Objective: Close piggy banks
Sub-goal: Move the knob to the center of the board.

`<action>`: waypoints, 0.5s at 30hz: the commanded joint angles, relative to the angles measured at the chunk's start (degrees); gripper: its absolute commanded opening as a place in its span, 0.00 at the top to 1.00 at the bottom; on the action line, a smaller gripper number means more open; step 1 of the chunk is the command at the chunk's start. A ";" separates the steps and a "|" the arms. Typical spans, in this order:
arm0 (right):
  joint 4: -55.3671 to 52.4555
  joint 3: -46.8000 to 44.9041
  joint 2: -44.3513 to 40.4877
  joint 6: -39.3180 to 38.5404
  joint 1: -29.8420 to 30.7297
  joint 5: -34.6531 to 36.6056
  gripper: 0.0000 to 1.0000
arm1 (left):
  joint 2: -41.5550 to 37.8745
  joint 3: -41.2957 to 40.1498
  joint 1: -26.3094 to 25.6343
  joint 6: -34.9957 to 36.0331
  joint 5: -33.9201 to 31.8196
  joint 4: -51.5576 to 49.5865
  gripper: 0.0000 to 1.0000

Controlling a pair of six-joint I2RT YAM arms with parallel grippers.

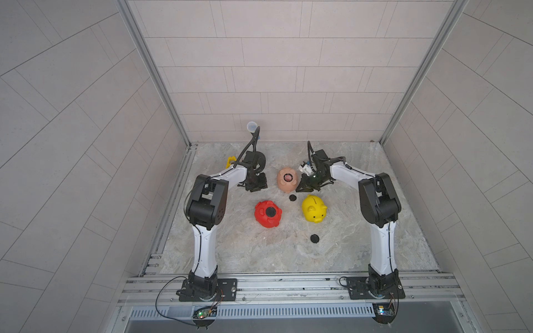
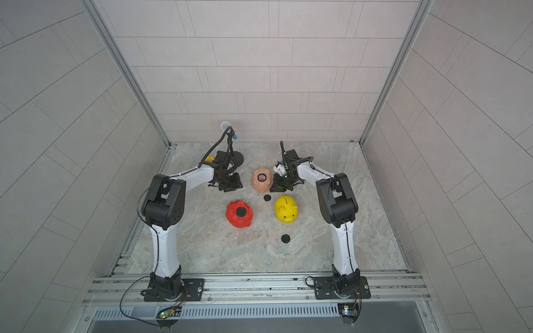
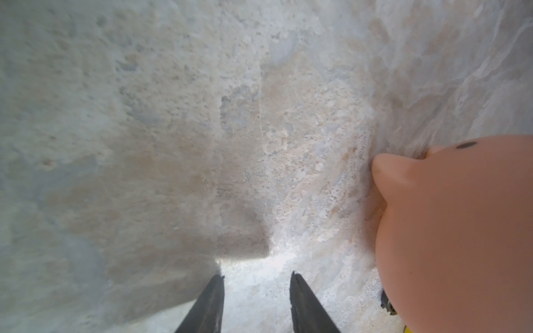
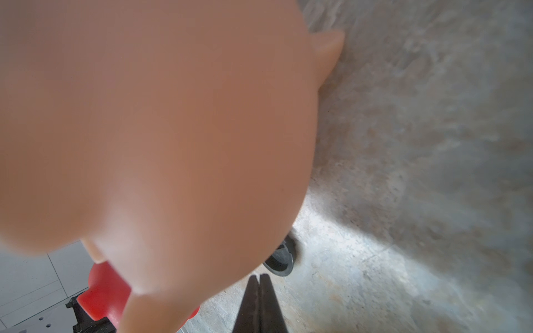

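Both fingers [image 3: 208, 305] empty (right fingers [image 4: 249, 307] shut)

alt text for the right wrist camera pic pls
A blurred peach-pink piggy bank fills most of the close-up view, close beside the shut right gripper. Past it lie a black round plug on the marbled table and part of a red piggy bank.

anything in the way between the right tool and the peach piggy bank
Nothing visible. The right tool, shut, sits close beside the peach piggy bank with only bare table between. A loose black plug lies just ahead of the tips, next to the pig, not between them.
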 commanded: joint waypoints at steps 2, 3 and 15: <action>-2.41 0.79 1.74 -2.11 -0.16 -1.18 0.96 | -1.02 -0.19 0.37 0.33 -0.18 -0.31 0.57; -2.49 0.88 1.89 -2.16 -0.16 -1.23 0.96 | -0.91 -0.15 0.46 0.28 -0.18 -0.36 0.57; -3.12 1.94 4.31 -3.08 -0.16 -2.59 0.96 | -0.56 -0.14 0.42 0.34 -0.26 -0.27 0.57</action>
